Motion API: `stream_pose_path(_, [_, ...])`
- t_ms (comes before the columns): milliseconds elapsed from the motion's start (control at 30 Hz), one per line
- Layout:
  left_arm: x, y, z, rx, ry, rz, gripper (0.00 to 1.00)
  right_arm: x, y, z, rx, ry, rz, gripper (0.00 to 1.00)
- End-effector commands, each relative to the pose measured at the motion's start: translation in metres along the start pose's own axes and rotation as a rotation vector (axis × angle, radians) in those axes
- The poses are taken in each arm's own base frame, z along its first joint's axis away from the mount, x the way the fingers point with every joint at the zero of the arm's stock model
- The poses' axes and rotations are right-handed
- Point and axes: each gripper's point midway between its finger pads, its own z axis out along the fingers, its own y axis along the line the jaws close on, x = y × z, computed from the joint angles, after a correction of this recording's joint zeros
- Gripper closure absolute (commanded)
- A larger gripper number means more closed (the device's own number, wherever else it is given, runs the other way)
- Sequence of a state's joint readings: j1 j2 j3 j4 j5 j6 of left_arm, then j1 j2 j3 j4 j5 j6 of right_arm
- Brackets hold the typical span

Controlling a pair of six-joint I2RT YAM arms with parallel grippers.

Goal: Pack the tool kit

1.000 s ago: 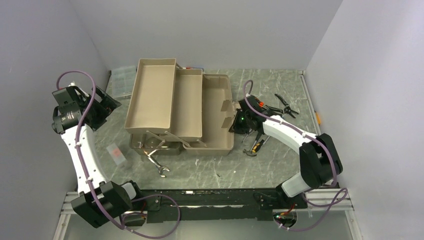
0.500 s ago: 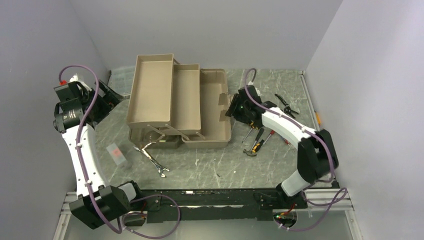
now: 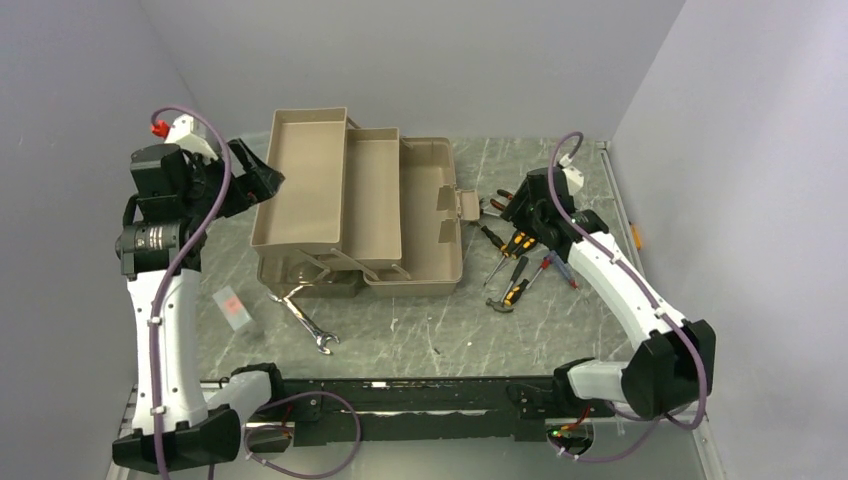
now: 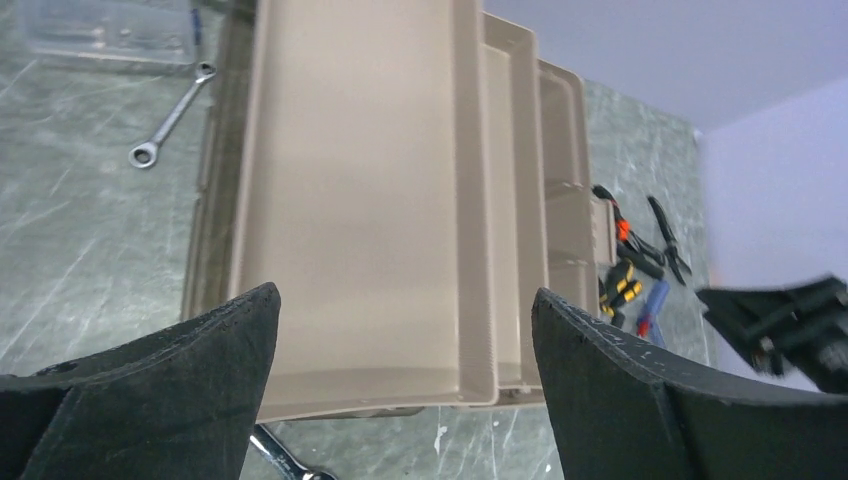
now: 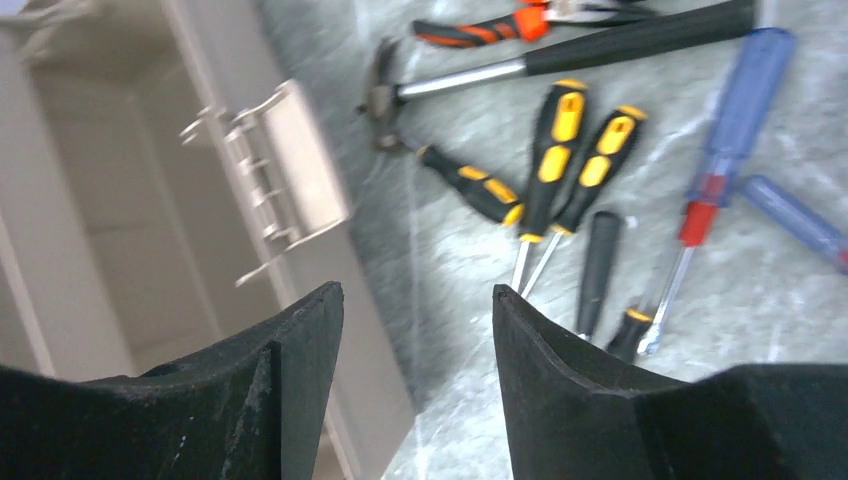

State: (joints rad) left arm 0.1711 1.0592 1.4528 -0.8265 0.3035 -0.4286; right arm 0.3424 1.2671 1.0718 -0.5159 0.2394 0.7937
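Observation:
The tan toolbox (image 3: 430,225) stands open at mid-table, its two trays (image 3: 305,185) folded out to the left and bare inside. My left gripper (image 3: 262,180) hovers open and empty at the top tray's left edge (image 4: 405,292). My right gripper (image 3: 520,205) is open and empty just right of the box's latch (image 5: 295,170), above the table (image 5: 416,290). Black-orange screwdrivers (image 5: 560,150), a hammer (image 5: 560,55), orange pliers (image 5: 500,28) and blue screwdrivers (image 5: 735,110) lie right of the box. A steel wrench (image 3: 305,320) lies in front of it.
A second wrench (image 4: 172,118) and a clear organiser box (image 4: 105,30) lie behind the toolbox on the left. A small flat case with a red label (image 3: 233,308) sits at the front left. Black pliers (image 4: 665,235) lie far right. Walls close in on three sides.
My right gripper opened, let go of the toolbox's right end and drew back to the right. The box shifted slightly early on. My left arm rose and swung in toward the top tray.

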Motion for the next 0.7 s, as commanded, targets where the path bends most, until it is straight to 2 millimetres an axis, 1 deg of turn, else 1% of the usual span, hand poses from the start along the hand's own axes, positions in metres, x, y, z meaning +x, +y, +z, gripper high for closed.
stream_pose_path(0, [0.001, -0.044, -0.008, 0.174, -0.020, 0.116, 0.04, -0.006, -0.041, 0.018, 0.169, -0.006, 0.016, 0.42])
stream_pose_path(67, [0.014, -0.059, -0.004, 0.238, 0.008, 0.145, 0.05, -0.009, -0.051, 0.027, 0.197, -0.006, 0.025, 0.42])
stream_pose_path(100, [0.024, -0.071, -0.003, 0.285, 0.028, 0.171, 0.04, -0.010, -0.053, 0.032, 0.194, -0.009, 0.030, 0.42])
stream_pose_path(233, [0.056, -0.099, -0.002, 0.411, 0.056, 0.264, 0.04, -0.013, -0.059, 0.049, 0.206, 0.002, 0.011, 0.42])
stream_pose_path(333, [0.075, -0.122, -0.010, 0.525, 0.040, 0.352, 0.04, -0.016, -0.061, 0.064, 0.238, 0.013, -0.006, 0.43])
stream_pose_path(433, [0.092, -0.137, -0.019, 0.614, 0.043, 0.445, 0.01, -0.013, -0.063, 0.079, 0.253, 0.035, -0.010, 0.44])
stream_pose_path(533, [0.105, -0.137, -0.023, 0.641, 0.037, 0.516, 0.01, -0.009, -0.063, 0.096, 0.262, 0.057, -0.011, 0.44])
stream_pose_path(633, [0.103, -0.124, -0.024, 0.599, -0.026, 0.549, 0.01, -0.006, -0.062, 0.115, 0.273, 0.081, -0.022, 0.44])
stream_pose_path(667, [0.102, -0.120, -0.026, 0.588, -0.050, 0.560, 0.01, -0.002, -0.064, 0.123, 0.285, 0.098, -0.025, 0.44])
